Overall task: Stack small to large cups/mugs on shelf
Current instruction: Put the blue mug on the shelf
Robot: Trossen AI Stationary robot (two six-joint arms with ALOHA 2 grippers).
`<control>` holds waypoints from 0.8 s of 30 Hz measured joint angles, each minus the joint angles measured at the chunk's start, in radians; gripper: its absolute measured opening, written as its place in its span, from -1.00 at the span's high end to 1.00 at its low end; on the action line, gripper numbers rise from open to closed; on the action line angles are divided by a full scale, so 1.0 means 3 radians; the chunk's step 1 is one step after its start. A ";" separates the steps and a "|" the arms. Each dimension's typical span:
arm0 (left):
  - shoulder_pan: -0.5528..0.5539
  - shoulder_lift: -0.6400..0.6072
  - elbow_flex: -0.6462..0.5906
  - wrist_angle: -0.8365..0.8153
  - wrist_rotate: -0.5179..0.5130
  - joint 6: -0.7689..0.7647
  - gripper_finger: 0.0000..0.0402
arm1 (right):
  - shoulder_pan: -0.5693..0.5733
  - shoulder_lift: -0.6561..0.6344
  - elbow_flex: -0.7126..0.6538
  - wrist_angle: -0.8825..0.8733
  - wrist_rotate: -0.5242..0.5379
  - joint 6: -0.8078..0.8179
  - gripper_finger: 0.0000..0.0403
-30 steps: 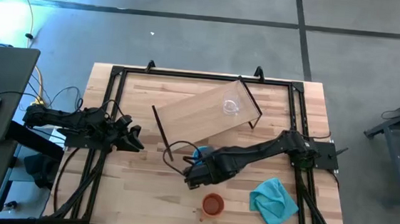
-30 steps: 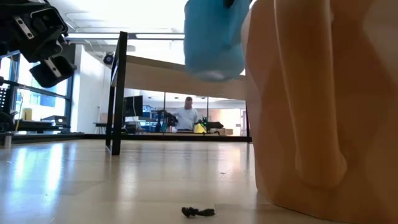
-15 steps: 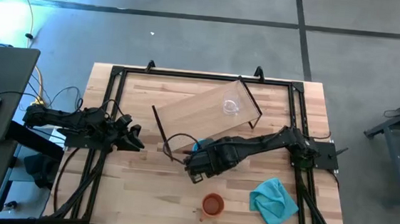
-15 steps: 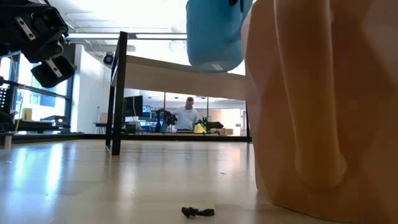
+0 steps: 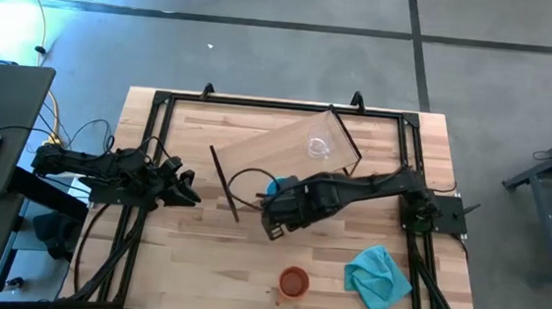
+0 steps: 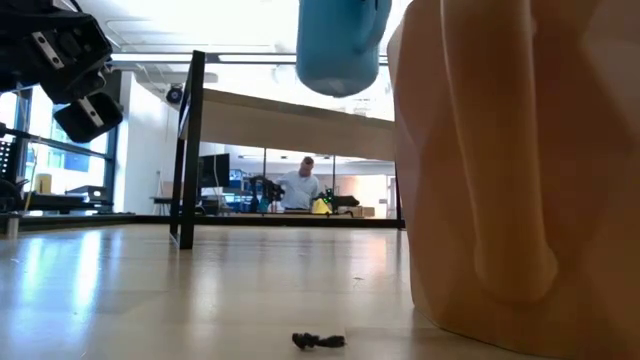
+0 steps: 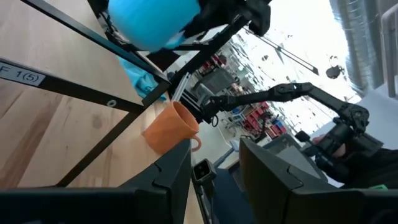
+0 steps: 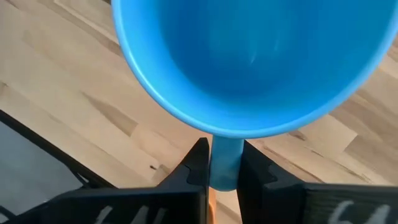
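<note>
My right gripper [image 8: 224, 163] is shut on the bright blue mug [image 8: 249, 56], which hangs in the air near the shelf's near edge [image 5: 273, 186] and high in the low view [image 6: 340, 45]. The shelf [image 5: 281, 155], a light-wood board on black end frames, stands slanted at the table's far middle. The clear cup [image 5: 317, 146] stands on its right part. The orange-brown mug [image 5: 293, 282] stands on its base near the table's front edge. My left gripper [image 5: 184, 190] waits open at the table's left, pointing level. My right gripper pinches the blue mug's handle [image 8: 224, 146] between its two fingers [image 8: 194, 167]. They come from above, pointing steeply down. The mug hangs upright with its mouth up, clear of the table.
A teal cloth [image 5: 378, 278] lies at the front right. A small dark scrap [image 6: 318, 341] lies on the tabletop near the low camera. Black frame rails [image 5: 143, 154] run along the table's sides. A person [image 6: 300, 185] sits in the room beyond.
My right gripper has carried the blue mug up and toward the table's far edge, closer to the shelf. The mug has stayed upright and now hangs higher above the table.
</note>
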 joint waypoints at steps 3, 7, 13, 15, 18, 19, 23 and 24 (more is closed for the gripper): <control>0.0000 0.0000 0.0000 0.0000 -0.0014 0.0001 0.38 | -0.0038 -0.0062 0.0000 0.0000 0.0047 -0.0027 0.91; 0.0001 0.0000 0.0000 0.0000 -0.0017 0.0003 0.38 | -0.0154 -0.0081 0.0000 0.0000 0.0089 -0.0210 0.91; 0.0001 0.0000 0.0000 -0.0001 -0.0023 0.0003 0.38 | -0.0409 -0.0081 0.0000 0.0000 0.0064 -0.0565 0.91; 0.0001 0.0000 0.0000 -0.0001 -0.0023 0.0001 0.38 | -0.0494 -0.0081 0.0000 -0.0001 0.0051 -0.0702 0.91; 0.0001 0.0000 0.0000 -0.0001 -0.0023 0.0001 0.38 | -0.0623 -0.0081 0.0000 0.0000 0.0039 -0.0906 0.91; 0.0001 0.0000 0.0000 -0.0001 -0.0023 0.0001 0.38 | -0.0668 -0.0081 0.0000 0.0000 0.0038 -0.0971 0.91; 0.0000 0.0000 0.0000 -0.0001 -0.0023 0.0001 0.38 | -0.0843 -0.0081 0.0000 0.0000 0.0010 -0.1165 0.91; 0.0000 0.0000 0.0000 -0.0001 -0.0023 0.0001 0.38 | -0.0882 -0.0081 0.0000 -0.0001 0.0003 -0.1213 0.91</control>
